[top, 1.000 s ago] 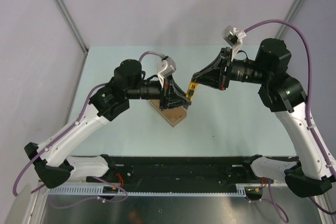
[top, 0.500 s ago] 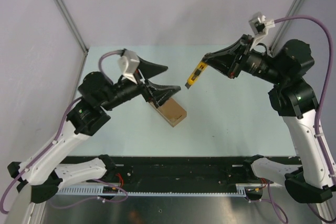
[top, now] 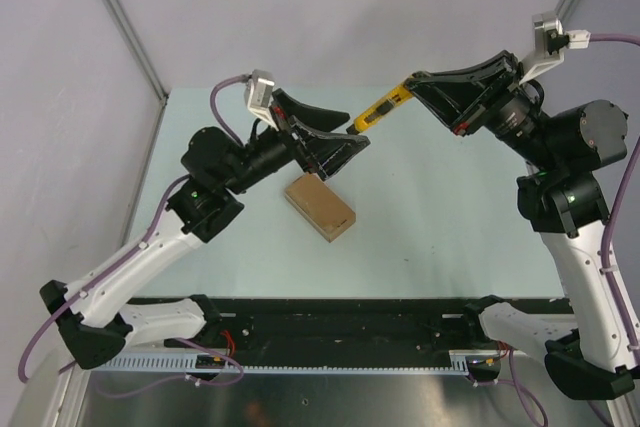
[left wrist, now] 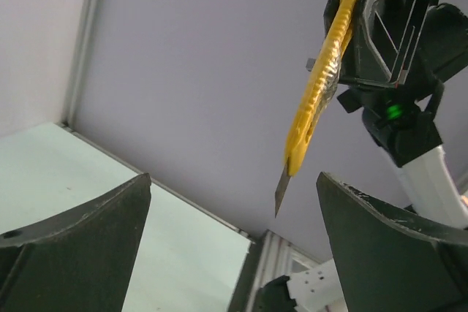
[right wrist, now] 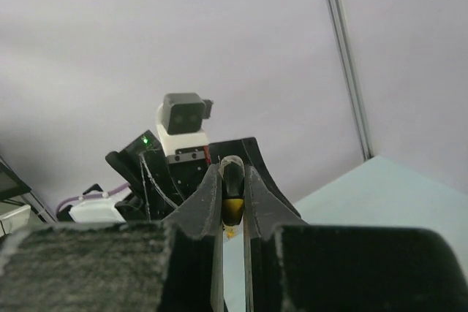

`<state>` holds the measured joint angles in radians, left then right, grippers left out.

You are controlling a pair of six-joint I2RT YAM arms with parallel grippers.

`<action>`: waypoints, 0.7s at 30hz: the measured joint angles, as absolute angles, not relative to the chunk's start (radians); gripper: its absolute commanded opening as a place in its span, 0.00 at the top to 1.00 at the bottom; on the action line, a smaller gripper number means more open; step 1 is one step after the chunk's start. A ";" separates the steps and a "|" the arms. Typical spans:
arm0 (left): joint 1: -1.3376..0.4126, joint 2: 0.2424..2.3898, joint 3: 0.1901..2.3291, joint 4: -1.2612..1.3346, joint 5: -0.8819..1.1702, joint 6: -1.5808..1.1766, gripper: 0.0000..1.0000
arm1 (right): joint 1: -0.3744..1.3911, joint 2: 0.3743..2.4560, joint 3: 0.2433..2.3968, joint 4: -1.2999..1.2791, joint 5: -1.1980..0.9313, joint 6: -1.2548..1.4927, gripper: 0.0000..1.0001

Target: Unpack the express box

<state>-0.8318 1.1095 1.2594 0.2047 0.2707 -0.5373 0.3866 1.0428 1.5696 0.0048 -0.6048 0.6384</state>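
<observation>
Express box (top: 320, 205) flat on table (top: 450, 207); left gripper (left wrist: 234, 206) aloft, jaws spread, empty; right gripper (top: 410, 81) pinching yellow utility knife (top: 378, 112).

Express box (top: 319, 206) there, plain brown cardboard, on a pale mint-green surface (top: 440, 217). Utility knife (left wrist: 314, 100) is bright yellow with a grey steel blade (left wrist: 281, 188). Left pincer (left wrist: 230, 180) and right pincer (right wrist: 232, 173) both matte black, cables (top: 605, 37) purple.

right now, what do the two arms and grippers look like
The left arm and right arm have white links and black joints. The left gripper and right gripper are black, with wedge-shaped fingers, a white camera and a purple cable each.
</observation>
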 measured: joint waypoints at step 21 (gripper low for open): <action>-0.832 1.096 1.204 0.535 0.302 -0.754 0.32 | 0.395 1.052 1.473 0.222 -0.554 0.849 1.00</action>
